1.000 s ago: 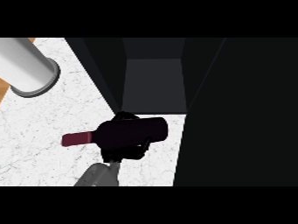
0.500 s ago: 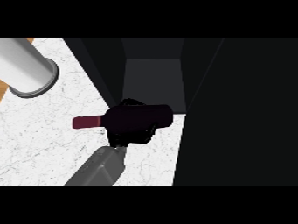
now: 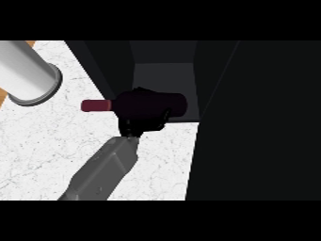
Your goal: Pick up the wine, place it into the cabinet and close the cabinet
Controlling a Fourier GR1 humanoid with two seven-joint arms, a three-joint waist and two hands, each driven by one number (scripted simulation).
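At the far left, a big grey cylinder point(image 3: 20, 70) is seen standing in the top corner, on the white marble counter point(image 3: 37, 155).

A little to the right, the wine point(image 3: 97, 105) is held lying on its side, with its dark red cap pointing left. The bottle's dark body is wrapped by the black hand point(image 3: 145, 115), and the fingers are curled round it — most of the bottle is still in view. This hand sits at the end of a grey arm point(image 3: 104, 169) coming up from the bottom edge; which side it belongs to cannot be told for sure, though it is taken to be the right one.

Just past the hand, the open cabinet point(image 3: 163, 75) is seen, with the bottle's bottom end right at its front edge. Further right, only a tall dark panel point(image 3: 267, 122) is shown.

From here, the bottle could be bumped against the cabinet's side wall if it is pushed in crooked. It could also be rolled back out, since it is lying flat.
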